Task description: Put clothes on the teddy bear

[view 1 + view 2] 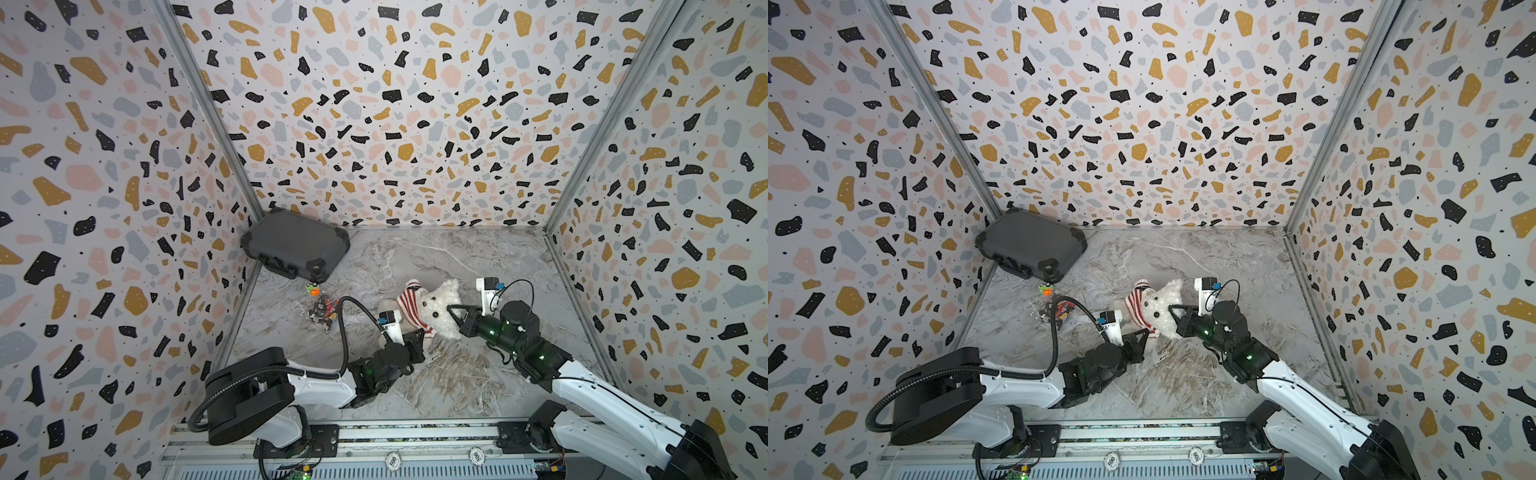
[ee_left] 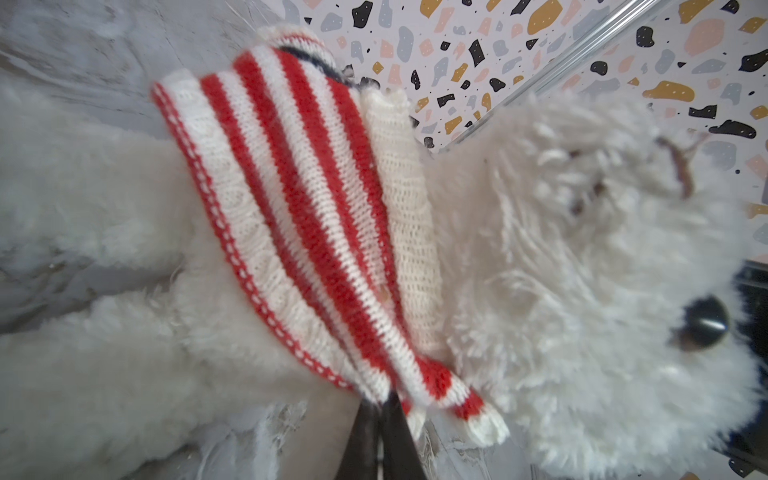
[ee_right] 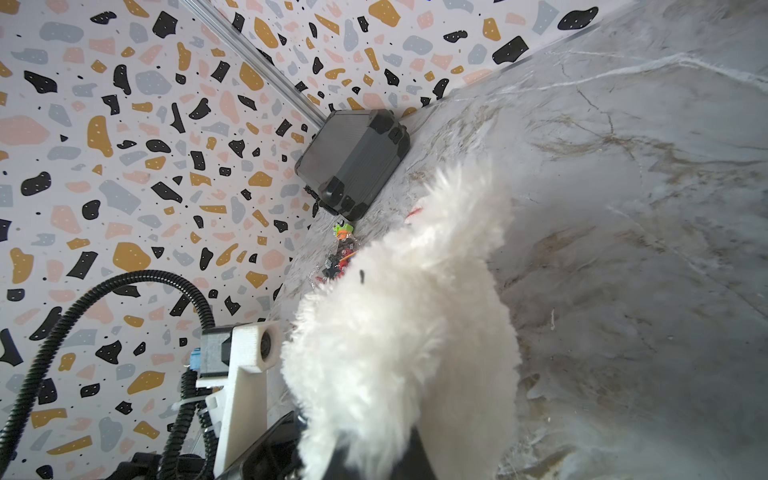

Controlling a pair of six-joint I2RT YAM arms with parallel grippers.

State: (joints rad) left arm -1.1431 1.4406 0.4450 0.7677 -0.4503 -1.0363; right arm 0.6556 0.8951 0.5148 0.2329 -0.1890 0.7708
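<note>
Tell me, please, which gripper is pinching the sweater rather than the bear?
The left gripper: its shut jaws pinch the hem of the sweater, whereas the right gripper clamps the fur of the bear.

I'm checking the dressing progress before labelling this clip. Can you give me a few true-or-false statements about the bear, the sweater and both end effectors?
1. The striped sweater is on the teddy bear, bunched near its neck. True.
2. The right end effector hangs open, away from the bear. False: it is shut on the bear's white fur.
3. The left end effector pinches the sweater's edge. True.
4. The gray hard case lies open mid-table. False: it is closed, in the far left corner against the wall.
5. The bear stands upright. False: it lies on the marble table.
</note>
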